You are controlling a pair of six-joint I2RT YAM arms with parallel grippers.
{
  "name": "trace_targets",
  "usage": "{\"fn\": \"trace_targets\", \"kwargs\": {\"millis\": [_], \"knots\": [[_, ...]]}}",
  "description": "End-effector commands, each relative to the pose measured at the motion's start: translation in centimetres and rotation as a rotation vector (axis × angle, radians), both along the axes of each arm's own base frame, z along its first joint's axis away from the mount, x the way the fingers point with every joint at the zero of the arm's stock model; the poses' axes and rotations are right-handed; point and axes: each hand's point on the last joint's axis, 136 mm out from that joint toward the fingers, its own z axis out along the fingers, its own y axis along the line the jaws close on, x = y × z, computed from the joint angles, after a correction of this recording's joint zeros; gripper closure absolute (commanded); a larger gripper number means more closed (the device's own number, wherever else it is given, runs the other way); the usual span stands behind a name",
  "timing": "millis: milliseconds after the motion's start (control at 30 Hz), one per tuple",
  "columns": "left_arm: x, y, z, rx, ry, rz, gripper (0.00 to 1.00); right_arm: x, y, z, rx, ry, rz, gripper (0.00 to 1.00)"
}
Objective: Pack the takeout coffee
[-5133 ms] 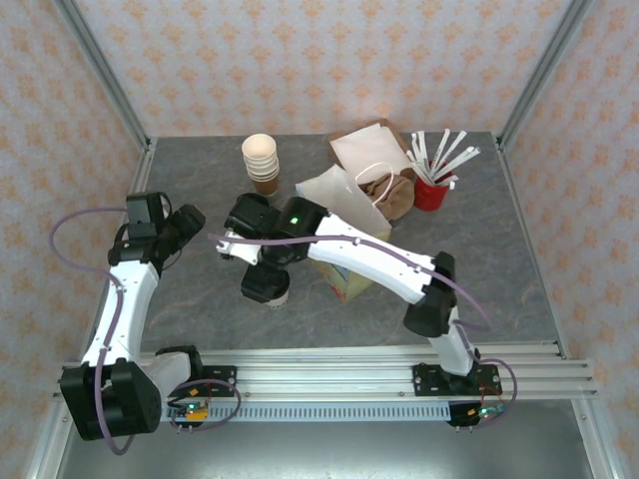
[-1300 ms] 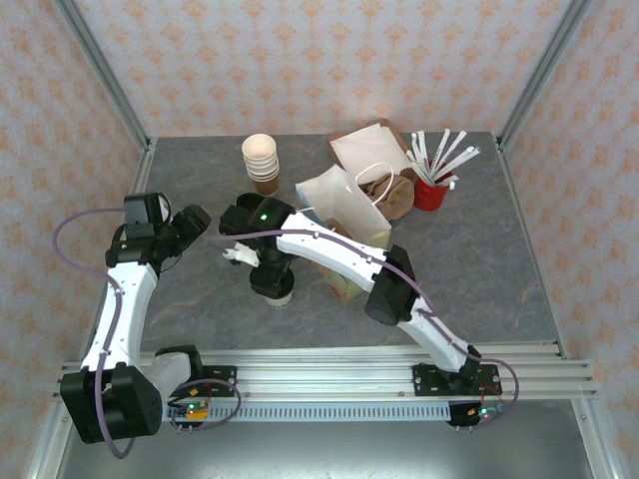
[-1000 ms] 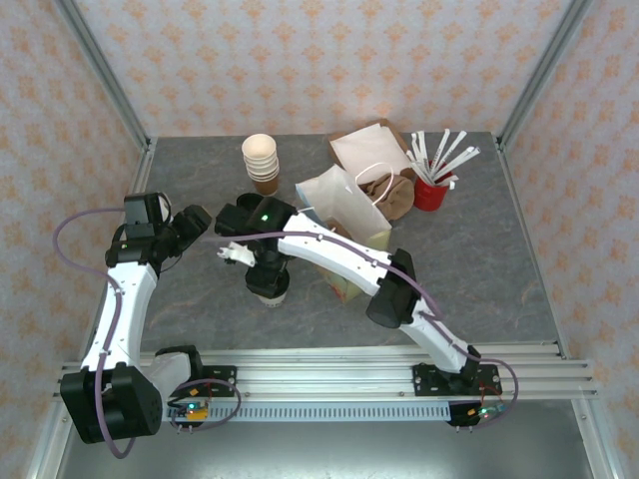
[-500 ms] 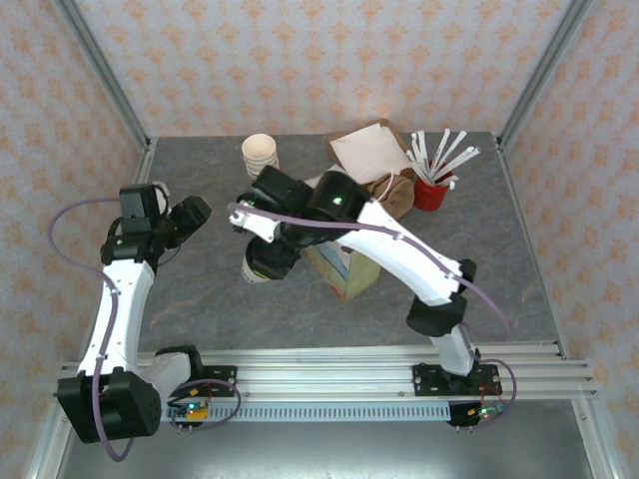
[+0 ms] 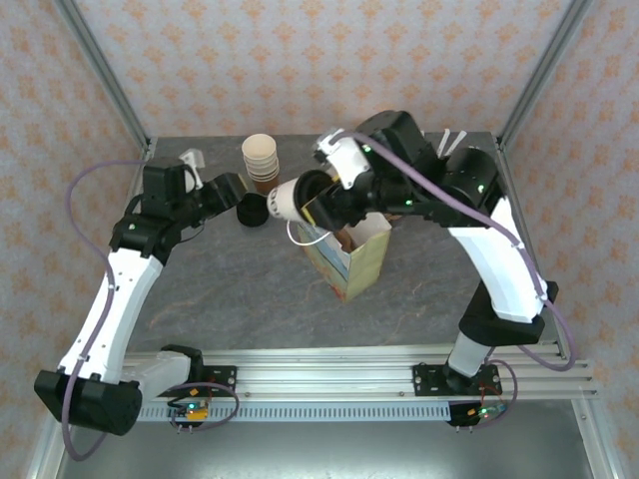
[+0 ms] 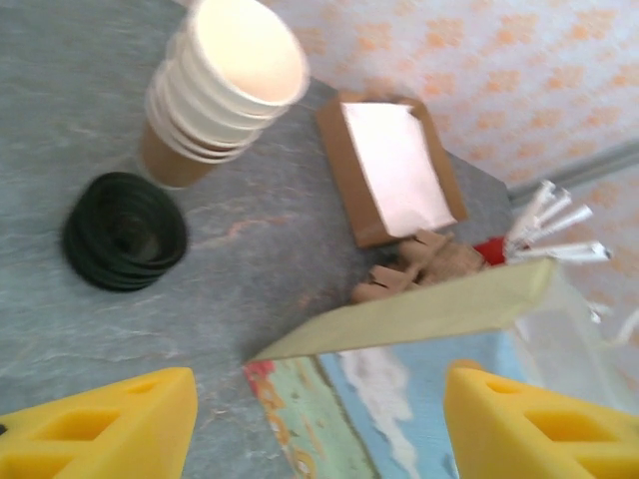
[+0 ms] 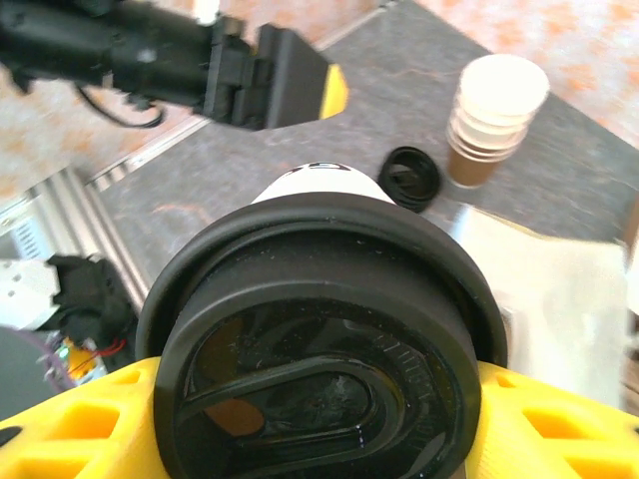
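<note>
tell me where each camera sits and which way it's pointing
top external: above and behind the bases, looking down at the table; both arms show, right gripper holding the takeout coffee.
left wrist: on the left arm, looking down at the paper bag; its yellow fingers at bottom.
right wrist: facing the coffee's lid, yellow fingers either side.
shared by all: cup stack, loose lids.

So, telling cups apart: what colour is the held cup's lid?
Black: the lid of the takeout coffee shows best in the right wrist view.
</note>
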Motion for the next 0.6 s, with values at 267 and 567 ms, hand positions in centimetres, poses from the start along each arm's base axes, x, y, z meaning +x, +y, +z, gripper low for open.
{"fn": "trace_targets", "kwargs": {"millis": [267, 567], "knots": [[2.9, -8.6, 2.1, 0.221, -0.089, -0.318, 0.33, 4.2, -8.5, -3.9, -0.191, 0.096, -0.360, 0.44], [4.1, -11.6, -0.1, 0.380, -0.036, -0.538, 0.31, 4.3, -8.3, -8.0, -0.315, 0.203, -0.358, 0.44]]}}
